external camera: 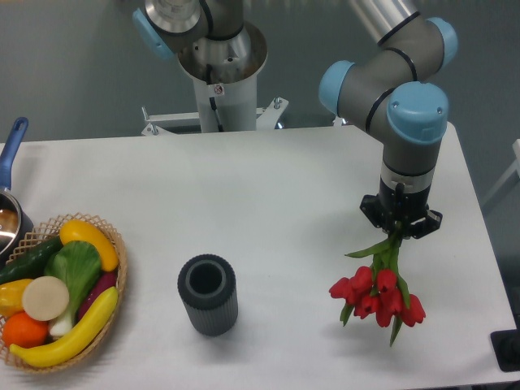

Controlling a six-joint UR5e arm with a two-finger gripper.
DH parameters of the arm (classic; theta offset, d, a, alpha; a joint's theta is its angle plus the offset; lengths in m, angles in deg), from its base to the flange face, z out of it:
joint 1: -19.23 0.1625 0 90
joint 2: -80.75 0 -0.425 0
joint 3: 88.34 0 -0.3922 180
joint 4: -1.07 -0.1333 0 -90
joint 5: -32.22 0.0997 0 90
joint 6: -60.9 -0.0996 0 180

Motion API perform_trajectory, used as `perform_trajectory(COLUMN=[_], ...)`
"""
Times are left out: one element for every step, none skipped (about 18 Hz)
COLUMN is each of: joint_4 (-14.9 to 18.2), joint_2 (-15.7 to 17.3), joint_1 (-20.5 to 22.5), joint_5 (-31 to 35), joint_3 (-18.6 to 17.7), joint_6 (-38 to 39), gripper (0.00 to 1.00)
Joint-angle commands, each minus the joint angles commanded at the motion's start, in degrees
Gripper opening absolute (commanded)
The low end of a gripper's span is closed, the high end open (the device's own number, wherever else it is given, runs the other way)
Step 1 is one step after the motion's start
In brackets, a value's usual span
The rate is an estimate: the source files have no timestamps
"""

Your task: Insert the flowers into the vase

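Your tool, right of centre, is clenched on the stems of the flowers, buds hanging down at lower right. The vase stands upright, mouth open, lower centre on the table.

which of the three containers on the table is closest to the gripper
The dark grey ribbed vase, standing mid-table. The wicker basket and blue-handled pot sit far off at the left edge.

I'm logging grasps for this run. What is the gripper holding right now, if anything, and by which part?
The gripper holds the flowers by the green stems, near their cut ends, with the red buds hanging below toward the table.
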Motion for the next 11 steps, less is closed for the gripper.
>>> perform_trajectory(joint_4=[0.0, -0.1, -0.2, -0.2, -0.2, -0.2, -0.4, -0.5, -0.9, -1.6, -2.5], joint_2=[0.0, 0.0, 0.0, 0.1, 0.2, 0.3, 0.4, 0.4, 0.5, 0.4, 0.4], joint_1=[0.0, 0.0, 0.0, -0.1, -0.1, -0.1, 0.0, 0.0, 0.0, -0.2, -0.6], joint_5=[0.0, 0.0, 0.0, -0.2, -0.4, -0.6, -1.2, -2.3, -3.9, -5.7, -7.6], joint_3=[-0.1, -0.1, -0.1, -0.1, 0.0, 0.0, 0.1, 0.2, 0.7, 1.2, 1.7], joint_6=[0.0, 0.0, 0.0, 0.0, 0.0, 0.1, 0.1, 0.0, 0.0, 0.3, 0.6], gripper=[0.00, 0.00, 0.00, 0.00, 0.00, 0.00, 0.00, 0.00, 0.01, 0.04, 0.03])
